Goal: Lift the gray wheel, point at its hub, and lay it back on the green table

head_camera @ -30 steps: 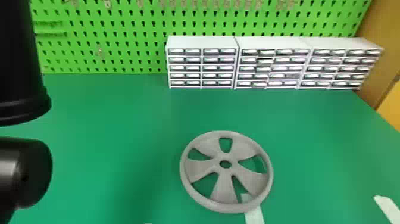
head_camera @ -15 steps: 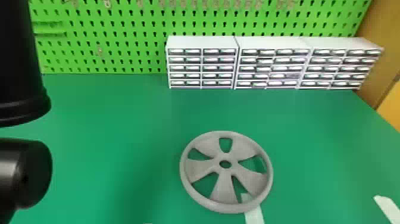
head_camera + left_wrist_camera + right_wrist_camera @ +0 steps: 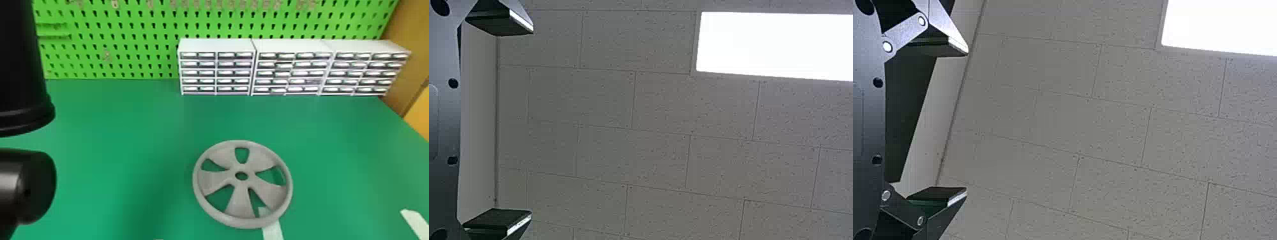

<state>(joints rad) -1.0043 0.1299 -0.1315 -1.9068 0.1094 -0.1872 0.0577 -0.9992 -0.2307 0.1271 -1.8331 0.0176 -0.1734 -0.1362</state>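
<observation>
We see our left claw [image 3: 532, 121] and right claw [image 3: 967, 120] spread wide, empty; away from both, the smooth, round, five-spoked gray wheel [image 3: 241, 201] lies flat, hub facing up, on the green table [image 3: 127, 127].

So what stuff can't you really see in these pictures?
- Part of the white strip: head view, covered by the gray wheel's rim.
- What's inside the little drawers: head view, hidden by their fronts.
- The rest of the left arm: head view, cut off by the left edge.
- The ceiling lamp's far end: left wrist view, cut off by the picture's right edge.
</observation>
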